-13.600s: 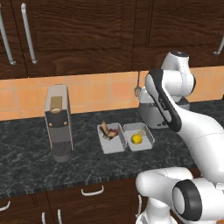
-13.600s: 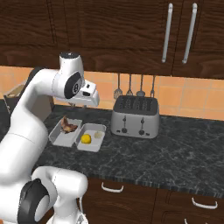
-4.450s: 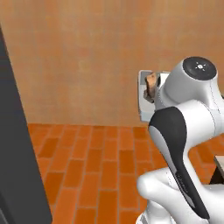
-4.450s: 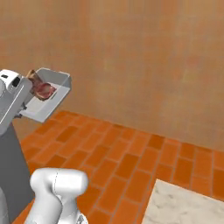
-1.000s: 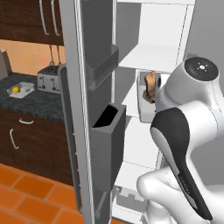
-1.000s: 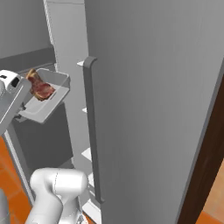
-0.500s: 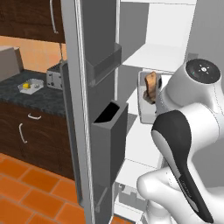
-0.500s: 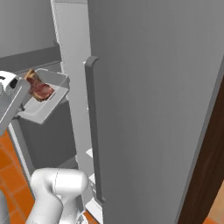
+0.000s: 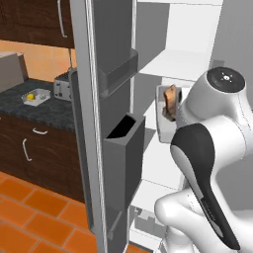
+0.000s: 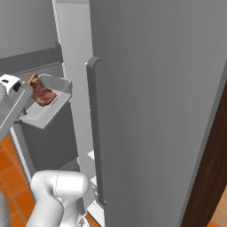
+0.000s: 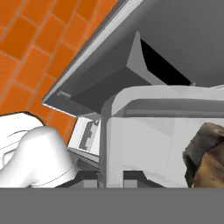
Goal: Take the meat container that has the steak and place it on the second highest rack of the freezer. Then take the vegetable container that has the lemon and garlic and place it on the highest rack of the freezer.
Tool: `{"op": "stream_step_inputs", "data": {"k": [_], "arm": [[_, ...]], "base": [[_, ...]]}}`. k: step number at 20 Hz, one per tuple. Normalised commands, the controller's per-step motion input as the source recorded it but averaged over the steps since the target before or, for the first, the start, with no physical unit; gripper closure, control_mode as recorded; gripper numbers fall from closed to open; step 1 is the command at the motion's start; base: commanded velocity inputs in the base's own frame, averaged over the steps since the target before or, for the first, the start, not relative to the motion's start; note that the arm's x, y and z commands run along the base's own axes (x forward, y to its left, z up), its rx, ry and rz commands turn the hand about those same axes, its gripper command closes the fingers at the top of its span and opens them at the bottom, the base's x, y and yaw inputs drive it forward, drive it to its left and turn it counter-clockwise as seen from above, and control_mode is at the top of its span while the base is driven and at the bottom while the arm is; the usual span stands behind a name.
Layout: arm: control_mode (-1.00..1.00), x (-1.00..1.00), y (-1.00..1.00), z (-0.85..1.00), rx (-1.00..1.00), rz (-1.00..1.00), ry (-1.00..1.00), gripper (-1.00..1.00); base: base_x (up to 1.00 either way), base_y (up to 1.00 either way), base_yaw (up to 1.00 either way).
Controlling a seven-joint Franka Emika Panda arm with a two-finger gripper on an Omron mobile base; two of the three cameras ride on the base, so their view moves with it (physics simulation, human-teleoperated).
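Dark speckled counter (image 9: 29, 106) at far left bears a toaster (image 9: 61, 87) and, nearer, a grey tray (image 9: 35, 97) holding a lemon (image 9: 30, 97)

no readable text or labels anywhere

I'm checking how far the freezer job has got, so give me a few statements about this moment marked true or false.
1. The hand is shut on the rim of the meat tray. True.
2. The steak lies in that tray. True.
3. The tray already rests on a white shelf of the freezer. False: it is held in the air in front of the open freezer, tipped in the left base view.
4. The freezer door is closed. False: it stands open, with its grey door bins in view.
5. The lemon sits in the tray with the steak. False: it lies in another tray on the dark counter.
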Motion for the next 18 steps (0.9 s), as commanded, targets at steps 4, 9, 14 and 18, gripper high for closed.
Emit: {"op": "stream_step_inputs", "data": {"k": [4, 9, 14, 18], "arm": [[-1.0, 0.57, -0.03, -0.52, 0.0, -0.1, 0.25, 1.0], [-1.0, 0.86, 0.0, -0.34, -0.01, -0.07, 0.06, 1.0], [-1.0, 0.69, -0.32, -0.43, 0.0, -0.06, 0.0, 1.0], [-1.0, 0.64, -0.27, -0.33, -0.01, -0.03, 0.0, 1.0]], "base": [[0.0, 0.0, 0.0], [0.0, 0.0, 0.0], [0.0, 0.0, 0.0], [0.0, 0.0, 0.0]]}}
